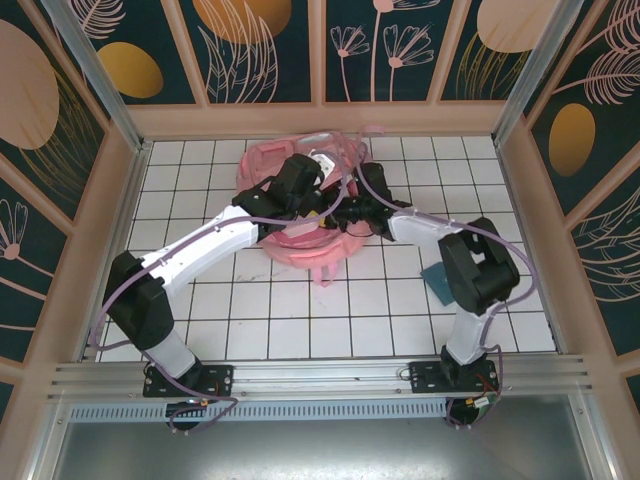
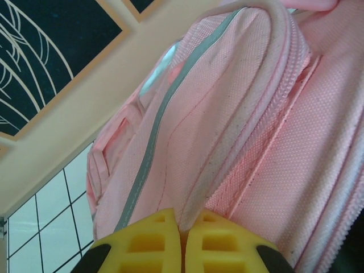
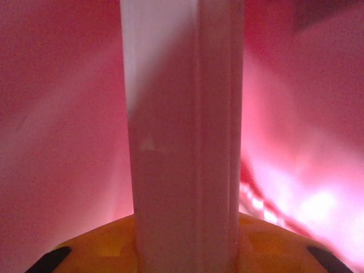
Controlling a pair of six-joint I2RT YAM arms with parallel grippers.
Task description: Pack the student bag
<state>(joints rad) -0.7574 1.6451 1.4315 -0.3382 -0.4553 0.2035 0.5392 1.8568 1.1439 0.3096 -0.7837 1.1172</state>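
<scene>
**Top view.** Your left arm (image 1: 200,250) runs in one long diagonal from its base at the near-left corner to the student bag (image 1: 258,165). The bag lies on the white-tiled bench (image 1: 300,320), towards the back and about midway between the side walls. Your right arm (image 1: 480,270) rises from the near-right base, folds sharply at the elbow and reaches leftward into the bag's right side.

**Left wrist view.** The left gripper (image 2: 183,242) is closed. Its yellow fingertips pinch a piped seam (image 2: 239,131) of the bag, and a grey reflective stripe (image 2: 152,142) runs alongside that seam.

**Right wrist view.** The right gripper (image 3: 186,244) clamps a flat white item (image 3: 182,125), which stands straight out from the jaws. Glowing pink fabric surrounds it on both sides. You cannot tell what the item is.

**Clearance.** Bare tiles lie between the bag and the aluminium rail (image 1: 320,375) at the near edge. The bag's far side sits near the back wall (image 1: 320,118). A flat dark teal item (image 1: 437,277) lies on the bench just beside the right arm's elbow, apart from the bag.
</scene>
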